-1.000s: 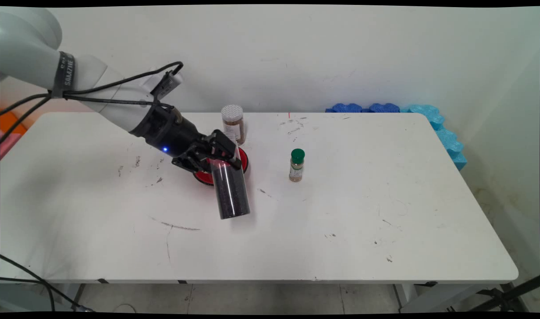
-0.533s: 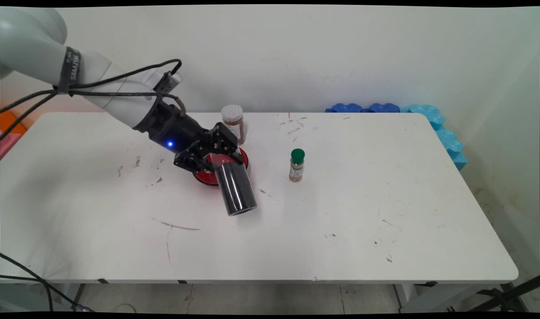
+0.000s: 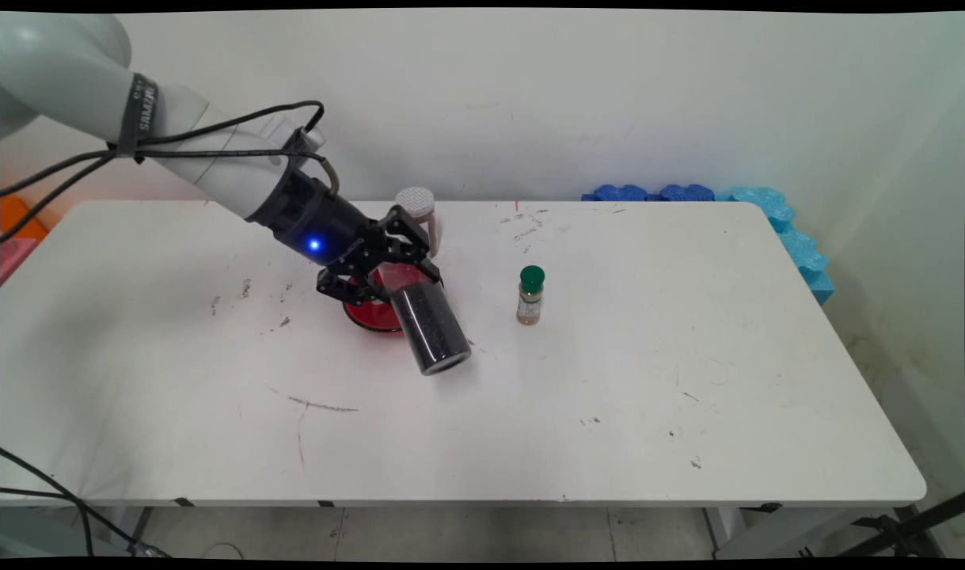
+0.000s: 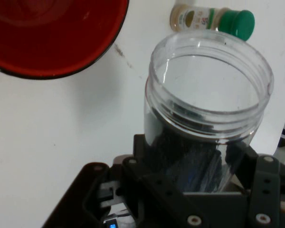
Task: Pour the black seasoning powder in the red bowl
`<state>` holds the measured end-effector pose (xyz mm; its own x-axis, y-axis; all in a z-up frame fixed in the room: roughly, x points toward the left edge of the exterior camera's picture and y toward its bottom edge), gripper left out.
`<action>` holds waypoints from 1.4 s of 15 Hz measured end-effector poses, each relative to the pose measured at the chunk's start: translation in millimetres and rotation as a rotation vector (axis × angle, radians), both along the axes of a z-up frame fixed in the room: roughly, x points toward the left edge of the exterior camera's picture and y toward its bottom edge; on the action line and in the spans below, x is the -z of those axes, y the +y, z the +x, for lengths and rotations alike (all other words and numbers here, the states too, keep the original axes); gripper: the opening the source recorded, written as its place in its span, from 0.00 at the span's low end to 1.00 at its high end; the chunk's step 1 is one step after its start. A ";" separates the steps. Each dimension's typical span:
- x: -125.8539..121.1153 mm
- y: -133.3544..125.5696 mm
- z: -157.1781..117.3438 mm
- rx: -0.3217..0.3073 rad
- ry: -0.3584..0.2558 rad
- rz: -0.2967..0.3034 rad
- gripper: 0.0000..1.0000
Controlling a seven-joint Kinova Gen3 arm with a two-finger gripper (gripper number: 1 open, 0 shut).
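The clear jar [image 3: 428, 326], dark with black grains in its lower part, is the thing in play, and you see it held off the white table [image 3: 688, 396], tilted so that one end points down toward the near right while the other sits up at the hand. Starting from the left, the arm slopes down from the upper left with its cables, and your gripper [image 3: 399, 273] is pinching the jar across its body; in the hand view [image 4: 199, 175] the black fingers [image 4: 263, 190] press against the jar's sides just below the threaded, lidless mouth [image 4: 211, 78], which faces the camera with the grains lying away from it. Judging from that, the grip sits high near the open end so that the mouth is free and the jar can be tipped from the wrist. Directly behind and under the hand lies the red bowl [image 3: 375, 313], partly hidden by the gripper and jar; in the hand view its rim [image 4: 85, 52] fills the upper left, beside the mouth rather than under it. Just behind, a brown-filled jar with a pale lid [image 3: 416, 207] stands upright. Further right, well apart from the jar, a small green-capped spice bottle [image 3: 530, 295] stands upright on bare tabletop.
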<state>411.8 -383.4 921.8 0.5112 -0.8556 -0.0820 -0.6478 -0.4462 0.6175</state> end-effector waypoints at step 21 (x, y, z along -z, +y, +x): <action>-1.1 -45.9 -0.9 -0.126 0.035 0.259 0.00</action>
